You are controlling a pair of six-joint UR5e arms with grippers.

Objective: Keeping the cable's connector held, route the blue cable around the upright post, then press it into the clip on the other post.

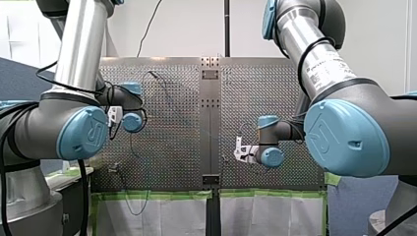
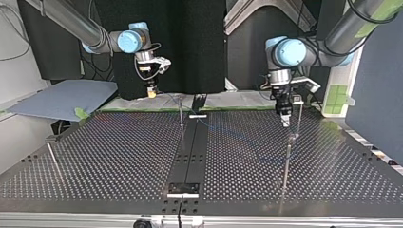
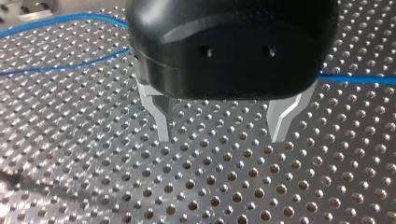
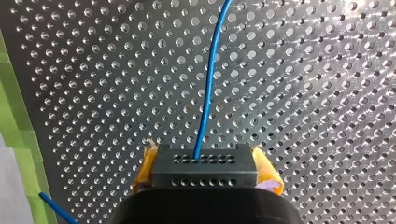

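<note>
My right gripper [image 4: 205,179] has its yellow pads [image 4: 268,175] shut on a black connector block [image 4: 204,164]. The blue cable [image 4: 208,88] leaves the block and runs ahead over the perforated plate. In the top view my right gripper [image 2: 151,92] hangs over the back of the table, left of the middle. My left gripper [image 3: 222,137] is black with metal fingers [image 3: 163,122]. It stands open just above the plate with nothing between them. The blue cable [image 3: 56,19] lies behind it. In the top view my left gripper [image 2: 284,118] hangs beside a thin upright post [image 2: 299,118].
Other thin posts stand at the top view's middle [image 2: 181,118], right front [image 2: 286,164] and left front [image 2: 52,159]. A black rail [image 2: 190,152] runs down the table's middle. Green tape [image 4: 18,135] edges the plate near my right gripper.
</note>
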